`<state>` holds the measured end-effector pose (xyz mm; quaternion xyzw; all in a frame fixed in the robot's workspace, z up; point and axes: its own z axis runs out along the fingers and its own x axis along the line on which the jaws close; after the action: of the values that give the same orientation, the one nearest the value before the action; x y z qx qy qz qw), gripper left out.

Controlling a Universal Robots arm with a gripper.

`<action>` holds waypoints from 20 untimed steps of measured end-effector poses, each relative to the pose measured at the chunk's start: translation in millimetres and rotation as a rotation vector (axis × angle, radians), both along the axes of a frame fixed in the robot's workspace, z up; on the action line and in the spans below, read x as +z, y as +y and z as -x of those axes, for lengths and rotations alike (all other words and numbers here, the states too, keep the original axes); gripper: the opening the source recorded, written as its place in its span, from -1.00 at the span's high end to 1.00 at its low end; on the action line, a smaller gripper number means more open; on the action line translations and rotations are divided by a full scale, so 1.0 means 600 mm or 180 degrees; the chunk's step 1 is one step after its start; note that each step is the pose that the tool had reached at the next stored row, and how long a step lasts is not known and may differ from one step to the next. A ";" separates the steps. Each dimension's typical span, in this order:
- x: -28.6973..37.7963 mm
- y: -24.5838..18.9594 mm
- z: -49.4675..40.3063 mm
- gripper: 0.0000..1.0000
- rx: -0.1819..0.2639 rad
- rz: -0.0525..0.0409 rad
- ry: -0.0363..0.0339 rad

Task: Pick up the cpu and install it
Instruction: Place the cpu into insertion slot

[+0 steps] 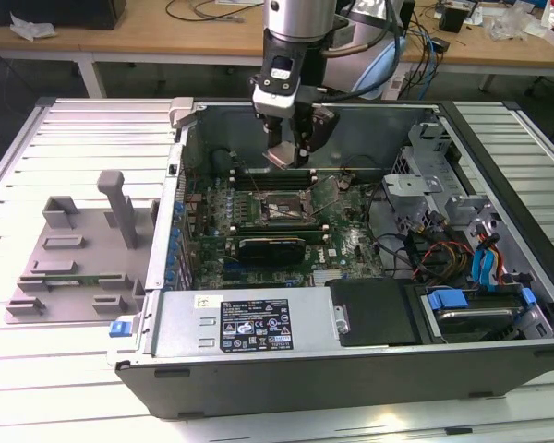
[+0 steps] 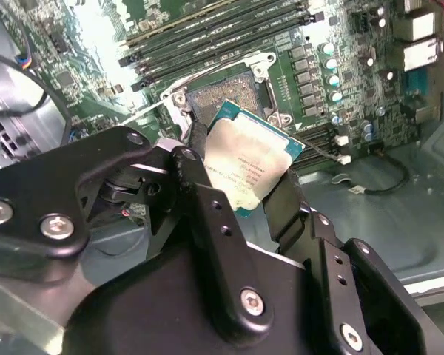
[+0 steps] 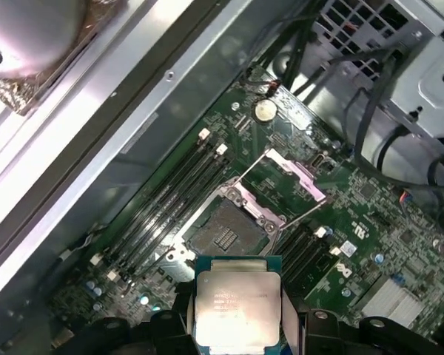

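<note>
The gripper (image 1: 291,152) clamps the cpu (image 3: 237,305) by two edges, raised near the open socket (image 3: 223,231). In the second wrist view the cpu hides part of the socket.

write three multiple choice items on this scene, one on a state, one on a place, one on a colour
1. The socket is:
A) shut over a chip
B) open and empty
C) under a cooler

2. Where is the cpu?
A) in the socket
B) on a bench
C) in the tool, above the board

3. What colour is the board?
A) green
B) red
C) white

Answers:
1 B, its contacts lie bare.
2 C, the tool clamps its edges.
3 A, it shows green in both wrist views.
</note>
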<state>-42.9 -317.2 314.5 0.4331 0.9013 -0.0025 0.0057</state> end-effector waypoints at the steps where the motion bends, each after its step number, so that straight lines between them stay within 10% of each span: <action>1: 0.000 0.0000 0.000 -0.10 -0.0040 0.0000 0.0000; 20: -0.004 0.0000 0.000 -0.10 -0.1583 0.0000 0.0000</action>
<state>-42.9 -317.2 312.3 0.6416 0.7671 -0.0038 0.0049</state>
